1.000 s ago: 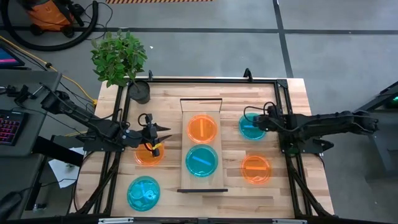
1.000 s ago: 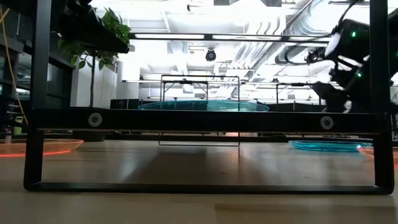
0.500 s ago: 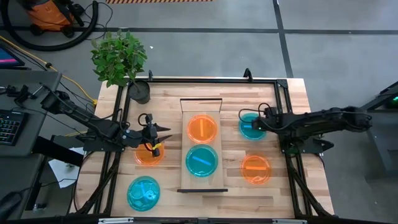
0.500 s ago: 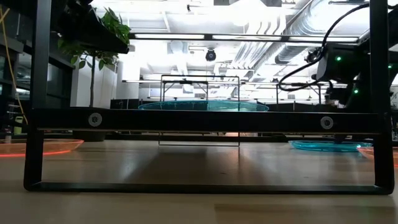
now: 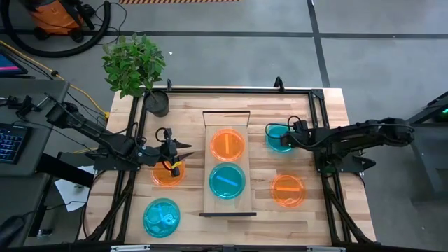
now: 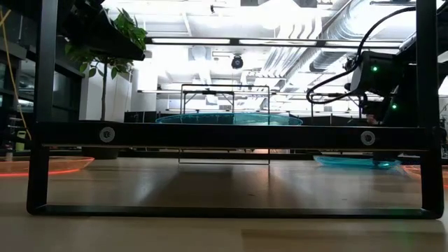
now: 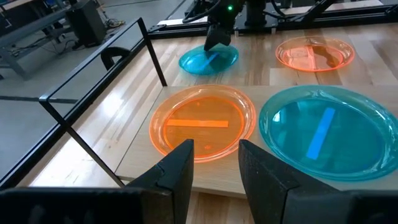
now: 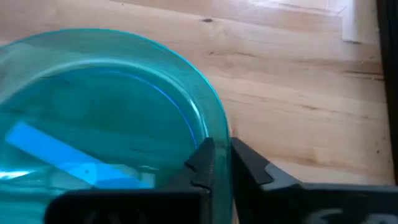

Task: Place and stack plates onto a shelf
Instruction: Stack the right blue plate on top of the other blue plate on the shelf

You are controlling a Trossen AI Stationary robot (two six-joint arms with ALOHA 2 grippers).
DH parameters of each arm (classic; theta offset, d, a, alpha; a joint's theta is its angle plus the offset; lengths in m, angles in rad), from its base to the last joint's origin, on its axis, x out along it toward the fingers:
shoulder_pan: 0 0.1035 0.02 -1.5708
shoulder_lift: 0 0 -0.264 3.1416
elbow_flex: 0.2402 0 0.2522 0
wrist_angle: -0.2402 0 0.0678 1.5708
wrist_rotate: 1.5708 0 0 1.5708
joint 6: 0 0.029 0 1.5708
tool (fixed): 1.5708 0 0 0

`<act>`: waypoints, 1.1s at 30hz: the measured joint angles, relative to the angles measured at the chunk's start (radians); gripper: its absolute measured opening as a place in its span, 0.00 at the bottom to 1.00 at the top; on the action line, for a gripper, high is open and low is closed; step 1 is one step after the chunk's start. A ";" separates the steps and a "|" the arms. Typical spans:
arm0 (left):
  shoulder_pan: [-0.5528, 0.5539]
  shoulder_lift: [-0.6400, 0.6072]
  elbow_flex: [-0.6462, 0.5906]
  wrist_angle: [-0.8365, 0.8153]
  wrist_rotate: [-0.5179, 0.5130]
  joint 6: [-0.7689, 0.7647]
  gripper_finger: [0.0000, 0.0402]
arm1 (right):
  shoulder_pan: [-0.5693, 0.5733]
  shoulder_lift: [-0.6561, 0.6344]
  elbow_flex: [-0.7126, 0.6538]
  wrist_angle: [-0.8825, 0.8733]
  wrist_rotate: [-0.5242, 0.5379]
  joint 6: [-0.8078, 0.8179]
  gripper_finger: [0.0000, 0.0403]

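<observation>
The shelf (image 5: pixel 227 203) lies mid-table with an orange plate (image 5: pixel 227 145) and a cyan plate (image 5: pixel 227 180) flat on it. Right of the shelf a second cyan plate (image 5: pixel 278 138) lies on the table, and my right gripper (image 5: pixel 291 134) is shut on its rim. Another orange plate (image 5: pixel 288 190) lies nearer on the right. My left gripper (image 7: pixel 216 169) hovers open and empty above an orange plate (image 5: pixel 162 175) left of the shelf. A cyan plate (image 5: pixel 162 217) lies at the near left. My right gripper pinches the cyan plate's rim (image 8: pixel 219 142) on the side facing the table's right edge. One finger (image 8: pixel 200 160) is inside the plate and one outside. The fingers slant down from the right. The plate stays low at table height (image 6: pixel 357 162), about level.
A potted plant (image 5: pixel 136 70) stands at the far left corner. A black frame (image 5: pixel 231 89) runs round the tabletop. The shelf's dark metal end (image 6: pixel 231 134) fills the front of the low view. Bare wood shows along the table's far edge.
My right gripper has come down onto the cyan plate's rim. The plate has slid a little toward the shelf. My left arm has kept still.
</observation>
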 joint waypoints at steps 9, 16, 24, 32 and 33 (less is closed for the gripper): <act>0.000 0.000 0.000 -0.003 0.000 0.000 0.29 | 0.001 -0.059 -0.002 0.076 0.036 -0.096 0.01; 0.000 0.000 0.000 -0.028 0.001 -0.018 0.29 | 0.001 -0.258 -0.002 0.108 -0.074 -0.260 0.00; 0.000 0.000 0.000 -0.036 0.001 -0.035 0.29 | 0.024 -0.463 -0.002 0.104 -0.129 -0.381 0.00; 0.000 0.000 0.000 -0.036 0.001 -0.036 0.29 | 0.080 -0.581 -0.002 0.021 -0.056 -0.323 0.00; 0.000 0.000 0.000 -0.036 0.001 -0.036 0.29 | 0.081 -0.581 -0.002 -0.004 -0.055 -0.301 0.00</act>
